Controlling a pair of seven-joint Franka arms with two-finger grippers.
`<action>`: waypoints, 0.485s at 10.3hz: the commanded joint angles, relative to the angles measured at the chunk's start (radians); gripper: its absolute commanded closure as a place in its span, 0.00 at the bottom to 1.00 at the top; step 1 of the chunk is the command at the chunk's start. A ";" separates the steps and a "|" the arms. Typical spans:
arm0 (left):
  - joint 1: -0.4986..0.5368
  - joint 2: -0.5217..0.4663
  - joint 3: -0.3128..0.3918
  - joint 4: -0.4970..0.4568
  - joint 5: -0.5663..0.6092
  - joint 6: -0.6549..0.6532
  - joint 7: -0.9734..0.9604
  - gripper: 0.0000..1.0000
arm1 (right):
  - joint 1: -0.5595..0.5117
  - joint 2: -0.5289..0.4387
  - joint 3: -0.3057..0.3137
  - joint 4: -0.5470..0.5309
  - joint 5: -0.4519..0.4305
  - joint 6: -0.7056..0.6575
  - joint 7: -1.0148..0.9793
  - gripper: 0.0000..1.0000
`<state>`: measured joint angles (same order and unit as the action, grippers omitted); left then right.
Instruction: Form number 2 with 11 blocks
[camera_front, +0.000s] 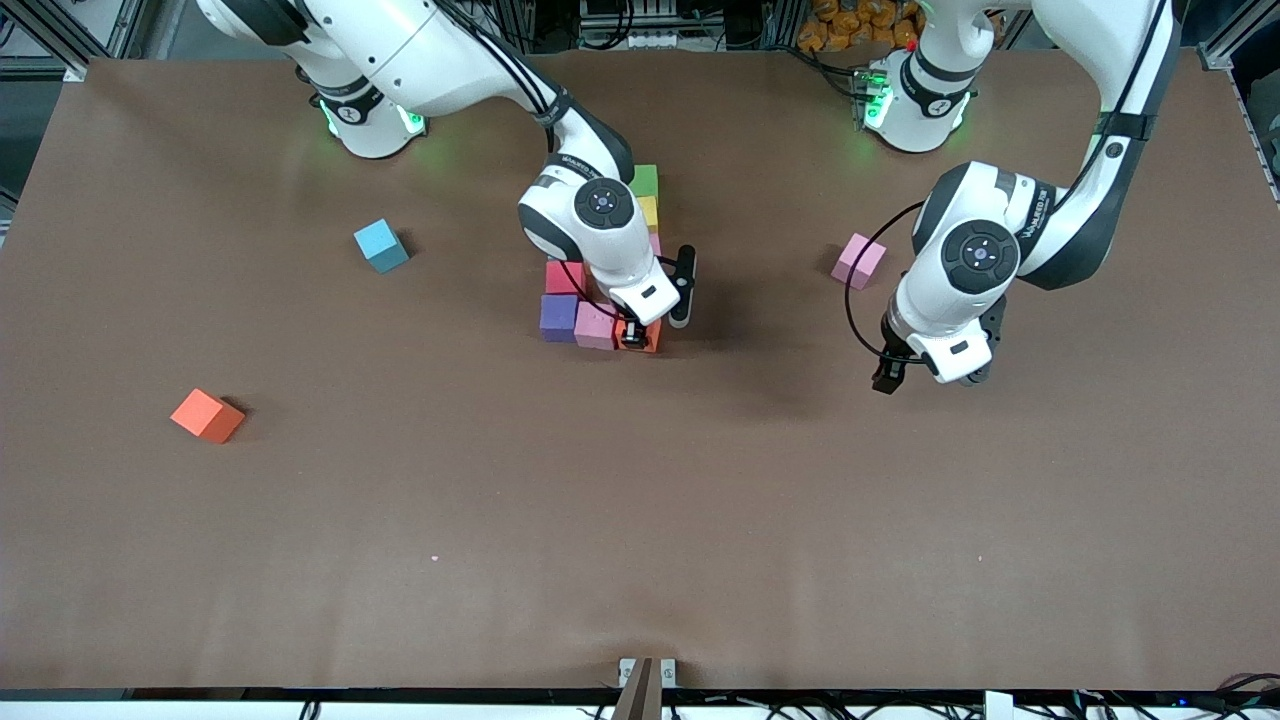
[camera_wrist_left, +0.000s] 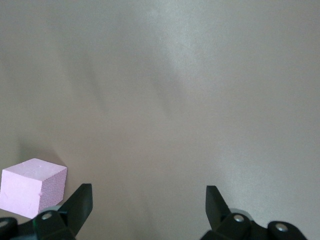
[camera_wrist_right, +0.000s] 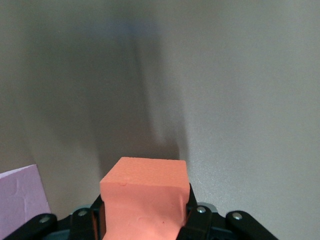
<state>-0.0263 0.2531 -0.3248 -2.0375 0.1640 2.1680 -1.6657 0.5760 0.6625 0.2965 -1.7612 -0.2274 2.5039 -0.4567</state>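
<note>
Right gripper (camera_front: 634, 338): fingers clamped on an orange matte foam cube (camera_wrist_right: 145, 197), set at the row end of the cluster, touching the pink foam cube (camera_front: 596, 325) beside it.
Cluster (partial number 2) (camera_front: 600, 290), mid-table, nearer the robots' edge than the front edge: purple foam cube (camera_front: 558, 317), pink, orange in the row nearest the front camera; red foam cube (camera_front: 564, 276) just above purple; yellow foam cube (camera_front: 648, 211) and green foam cube (camera_front: 645, 181) farther up; rest hidden under the right arm, count not readable.
Left gripper (camera_front: 925, 377): fingers (camera_wrist_left: 77, 205) spread wide, holding nothing, over bare brown table (camera_front: 640, 520), toward the left arm's end; arm waits.
Loose pale pink foam cube (camera_front: 858, 260): on table near left gripper, apart from it, farther from front camera.
Loose light blue foam cube (camera_front: 381, 245): toward the right arm's end, well apart from cluster.
Loose orange foam cube no. 2 (camera_front: 207, 415): toward the right arm's end, nearer front edge than the blue.
</note>
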 joint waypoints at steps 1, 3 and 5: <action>0.006 0.008 -0.008 0.020 -0.024 -0.020 -0.006 0.00 | -0.001 0.005 0.001 0.005 -0.004 0.000 -0.005 0.65; 0.006 0.008 -0.008 0.031 -0.024 -0.020 0.001 0.00 | -0.007 0.005 0.001 0.003 -0.004 -0.005 -0.007 0.64; 0.008 0.003 -0.007 0.051 -0.023 -0.023 0.056 0.00 | -0.002 0.002 0.000 -0.004 -0.006 0.035 -0.001 0.05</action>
<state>-0.0262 0.2543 -0.3251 -2.0177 0.1630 2.1679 -1.6543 0.5754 0.6629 0.2937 -1.7628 -0.2274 2.5113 -0.4567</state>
